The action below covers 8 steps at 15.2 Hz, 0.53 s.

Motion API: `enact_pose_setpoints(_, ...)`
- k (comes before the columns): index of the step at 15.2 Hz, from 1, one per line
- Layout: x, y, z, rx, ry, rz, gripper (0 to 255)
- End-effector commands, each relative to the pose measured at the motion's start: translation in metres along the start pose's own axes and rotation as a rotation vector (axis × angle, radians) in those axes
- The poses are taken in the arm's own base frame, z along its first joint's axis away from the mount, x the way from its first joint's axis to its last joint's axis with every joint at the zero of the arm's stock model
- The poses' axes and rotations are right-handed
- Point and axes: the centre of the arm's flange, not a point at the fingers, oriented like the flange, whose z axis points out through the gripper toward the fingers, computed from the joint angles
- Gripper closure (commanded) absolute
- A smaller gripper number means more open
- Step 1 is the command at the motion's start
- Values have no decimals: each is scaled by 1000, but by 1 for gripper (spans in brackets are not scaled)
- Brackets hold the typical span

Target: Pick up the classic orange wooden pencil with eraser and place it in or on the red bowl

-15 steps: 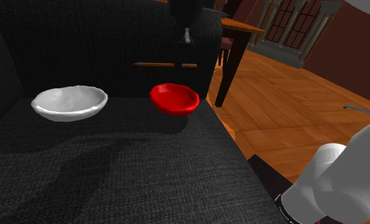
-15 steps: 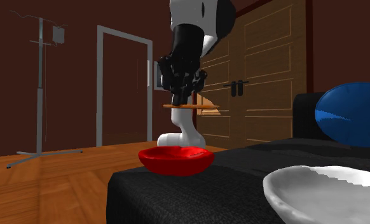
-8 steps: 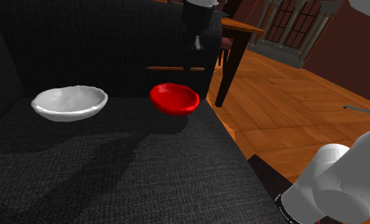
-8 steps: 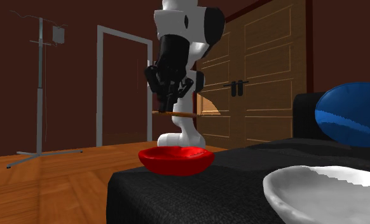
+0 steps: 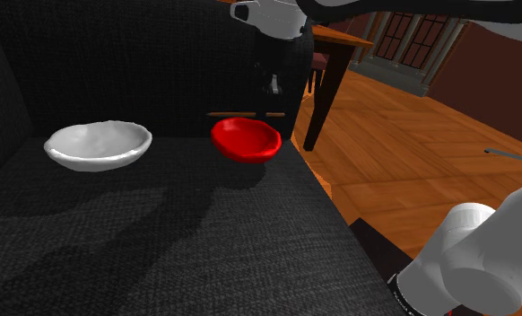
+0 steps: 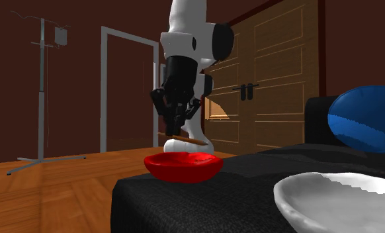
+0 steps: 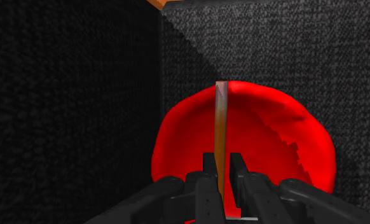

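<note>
The orange pencil (image 5: pixel 241 114) hangs level just above the far rim of the red bowl (image 5: pixel 246 141), which sits near the edge of a black sofa seat. My gripper (image 5: pixel 271 106) points down and is shut on the pencil near one end. In the second exterior view the gripper (image 6: pixel 176 132) holds the pencil (image 6: pixel 192 141) a little above the red bowl (image 6: pixel 183 167). In the wrist view the fingers (image 7: pixel 208 167) clasp the pencil (image 7: pixel 220 121), and the red bowl (image 7: pixel 266 146) lies right below it.
A white bowl (image 5: pixel 98 144) rests on the sofa seat (image 5: pixel 187 233) at the shoulder view's left. The sofa back (image 5: pixel 116 63) rises close behind the bowls. A wooden table (image 5: pixel 335 54) stands beyond the sofa's edge, and a blue cushion (image 6: pixel 366 119) lies on the sofa.
The gripper has carried the pencil down and toward the red bowl, from well above it to just over its rim. The bowls have not moved.
</note>
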Motion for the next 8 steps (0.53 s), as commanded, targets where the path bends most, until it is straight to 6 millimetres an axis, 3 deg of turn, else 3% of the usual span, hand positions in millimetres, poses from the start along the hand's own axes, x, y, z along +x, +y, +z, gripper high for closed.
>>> enact_pose_setpoints(1,1,0,11,0,0,0,255)
enact_pose_setpoints(4,1,-2,25,0,0,0,255)
enact_pose_setpoints(8,1,-2,25,0,0,0,255)
